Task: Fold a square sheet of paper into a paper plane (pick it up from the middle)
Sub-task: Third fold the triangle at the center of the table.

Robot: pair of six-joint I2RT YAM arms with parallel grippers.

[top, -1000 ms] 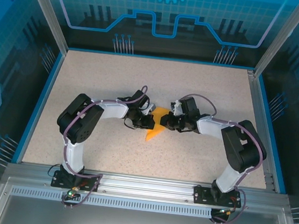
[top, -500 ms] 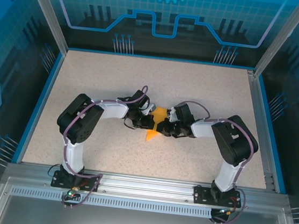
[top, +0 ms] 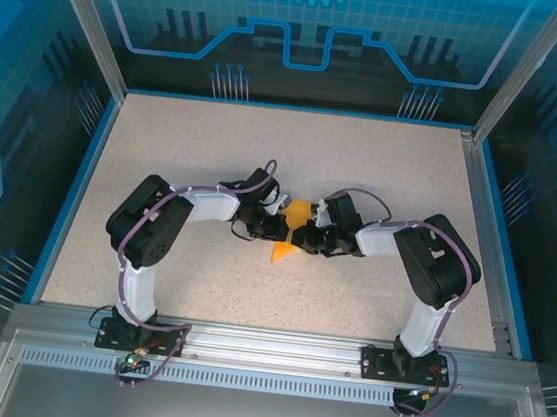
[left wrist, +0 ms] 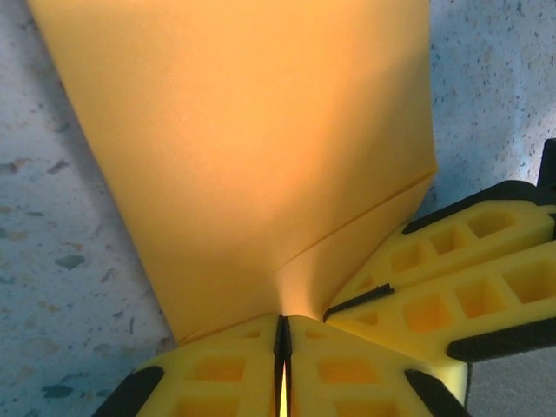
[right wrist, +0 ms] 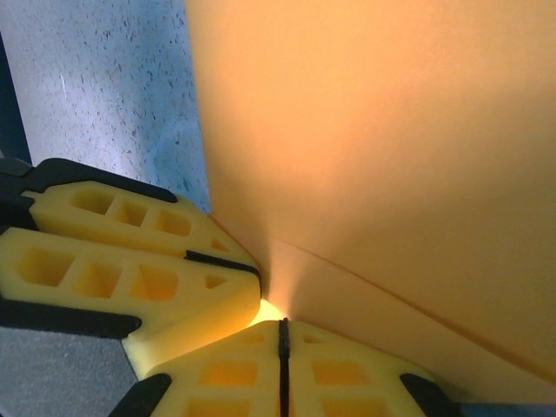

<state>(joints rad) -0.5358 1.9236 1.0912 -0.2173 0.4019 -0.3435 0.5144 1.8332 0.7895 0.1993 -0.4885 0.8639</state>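
Left arm (top: pixel 150 229) and right arm (top: pixel 438 267): elbows out, forearms pointing inward. Left gripper (top: pixel 276 227) and right gripper (top: pixel 302 237) meet tip to tip, low, each pinched closed on the sheet of paper (top: pixel 282 252).

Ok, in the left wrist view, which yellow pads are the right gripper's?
The slanted pads at the right edge. The left gripper's own sit bottom centre, shut on the paper.
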